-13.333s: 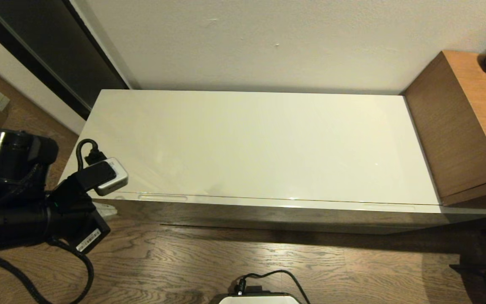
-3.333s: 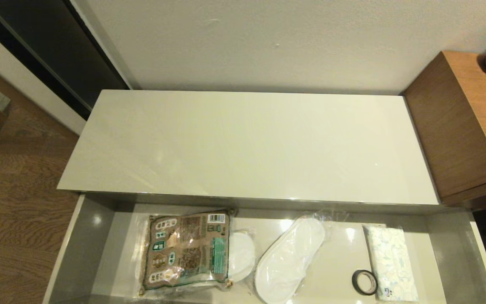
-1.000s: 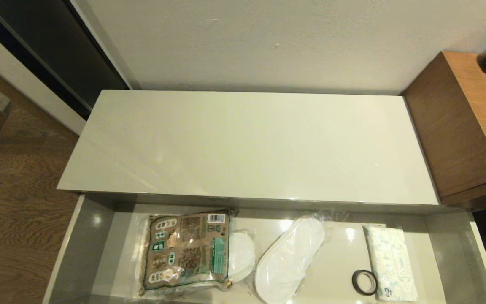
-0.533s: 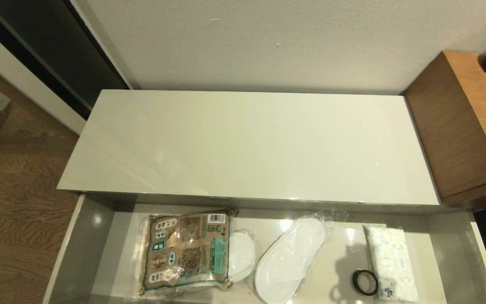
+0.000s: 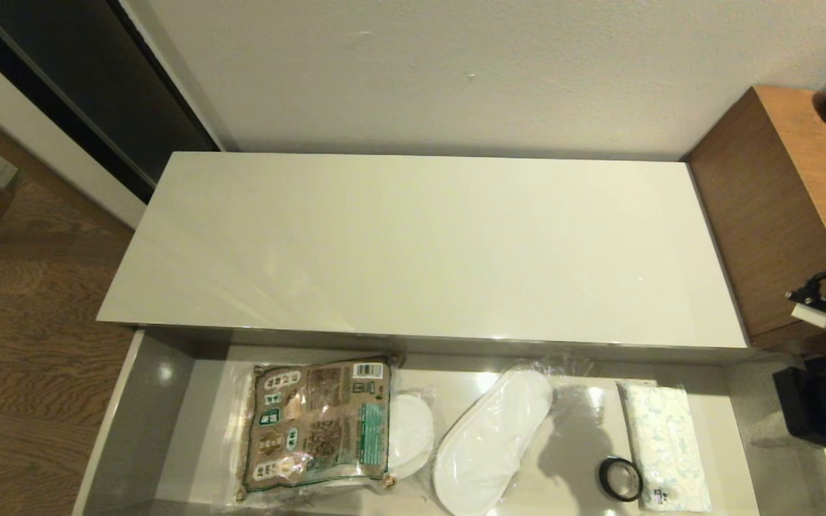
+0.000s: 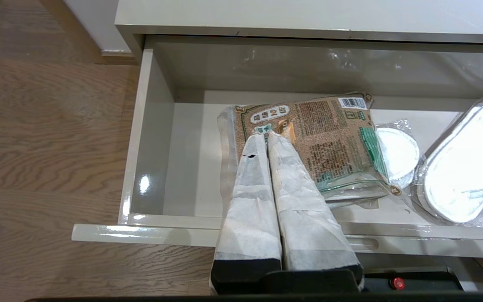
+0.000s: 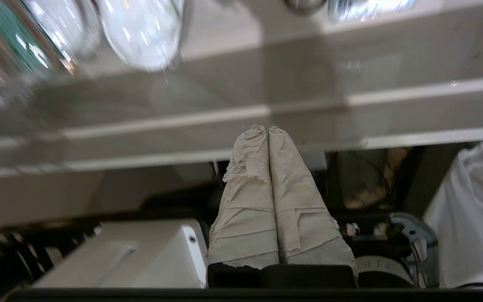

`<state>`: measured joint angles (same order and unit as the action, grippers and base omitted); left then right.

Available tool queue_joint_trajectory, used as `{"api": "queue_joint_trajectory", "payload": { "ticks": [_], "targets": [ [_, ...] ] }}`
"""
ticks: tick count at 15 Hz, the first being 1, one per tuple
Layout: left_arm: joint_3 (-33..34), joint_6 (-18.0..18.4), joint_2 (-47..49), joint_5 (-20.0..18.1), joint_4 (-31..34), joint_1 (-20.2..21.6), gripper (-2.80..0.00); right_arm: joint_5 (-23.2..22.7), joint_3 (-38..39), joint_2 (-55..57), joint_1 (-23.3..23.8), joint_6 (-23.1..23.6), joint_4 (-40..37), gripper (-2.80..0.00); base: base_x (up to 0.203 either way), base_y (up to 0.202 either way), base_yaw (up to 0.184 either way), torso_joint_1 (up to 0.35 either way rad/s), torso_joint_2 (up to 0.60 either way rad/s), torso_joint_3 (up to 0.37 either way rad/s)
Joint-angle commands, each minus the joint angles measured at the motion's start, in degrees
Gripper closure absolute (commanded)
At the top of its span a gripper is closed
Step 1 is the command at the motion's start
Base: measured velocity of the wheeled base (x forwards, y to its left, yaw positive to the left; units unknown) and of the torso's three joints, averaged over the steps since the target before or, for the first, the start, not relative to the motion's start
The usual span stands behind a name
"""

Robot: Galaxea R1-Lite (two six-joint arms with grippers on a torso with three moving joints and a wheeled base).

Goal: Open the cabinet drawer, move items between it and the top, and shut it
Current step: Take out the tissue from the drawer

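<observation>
With the wide glossy cream-and-grey cabinet drawer [image 5: 137, 423] pulled open below the bare cream worktop [image 5: 420, 244], the right gripper [image 7: 268, 131], its fingers pressed together and empty, is best opened before being lowered over the small dark tape ring [image 5: 619, 479].

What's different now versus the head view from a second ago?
The right arm has swung into the head view at the right edge, beside the open cabinet drawer. Its right hand is shut and empty, and its shadow now falls over the drawer floor near the tape ring. The packet, slippers and tissue pack lie as before; the top is bare.
</observation>
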<state>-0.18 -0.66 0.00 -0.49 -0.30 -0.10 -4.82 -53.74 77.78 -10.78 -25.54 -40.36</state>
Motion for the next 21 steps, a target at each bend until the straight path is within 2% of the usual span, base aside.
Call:
{"api": "queue_joint_trajectory", "payload": {
  "ticks": [1,6,16,17,21],
  "targets": [
    [0.01,-0.04,0.09,0.05,-0.05,0.01,0.00,-0.02,3.61,2.06,-2.63,-2.67,2.91,0.00,0.000,0.000,0.000,0.000,0.00,0.000],
    [0.01,-0.04,0.09,0.05,-0.05,0.01,0.00,-0.18,4.17,4.75,-2.83,-6.97,7.40,0.00,0.000,0.000,0.000,0.000,0.00,0.000],
    [0.01,-0.04,0.09,0.05,-0.05,0.01,0.00,-1.11,7.37,7.35,-3.28,-6.94,9.33,0.00,0.000,0.000,0.000,0.000,0.00,0.000],
    [0.01,-0.04,0.09,0.05,-0.05,0.01,0.00,-0.99,8.29,6.54,-3.37,-6.95,11.62,0.00,0.000,0.000,0.000,0.000,0.00,0.000],
    [0.01,-0.04,0.09,0.05,-0.05,0.01,0.00,0.35,10.54,2.20,-3.82,-7.18,12.10,0.00,0.000,0.000,0.000,0.000,0.00,0.000]
  ]
}}
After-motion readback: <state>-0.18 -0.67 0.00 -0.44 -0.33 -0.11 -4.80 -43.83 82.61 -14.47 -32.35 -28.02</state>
